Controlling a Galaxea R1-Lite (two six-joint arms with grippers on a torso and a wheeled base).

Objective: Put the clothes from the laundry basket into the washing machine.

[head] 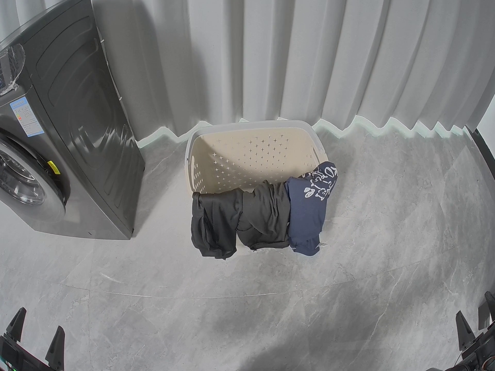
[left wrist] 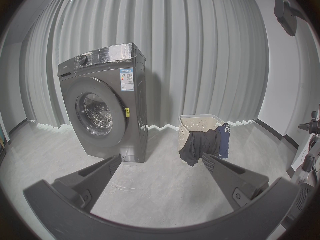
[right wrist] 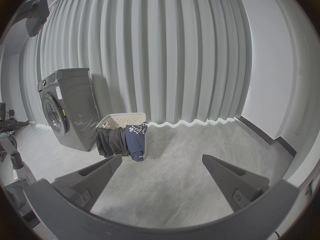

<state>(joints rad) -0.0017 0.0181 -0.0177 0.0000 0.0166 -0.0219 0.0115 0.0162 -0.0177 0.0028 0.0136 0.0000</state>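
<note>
A cream laundry basket stands on the floor against the curtain. Over its near rim hang dark grey clothes and a navy printed garment. The dark grey washing machine stands at the left with its round door shut. My left gripper is open low at the near left, far from the basket. My right gripper is open at the near right, empty too. The right wrist view has the basket and clothes well beyond its fingers.
A pleated white curtain runs along the back wall. Grey marble-like floor spreads open between me, the basket and the machine. A dark baseboard lines the right wall.
</note>
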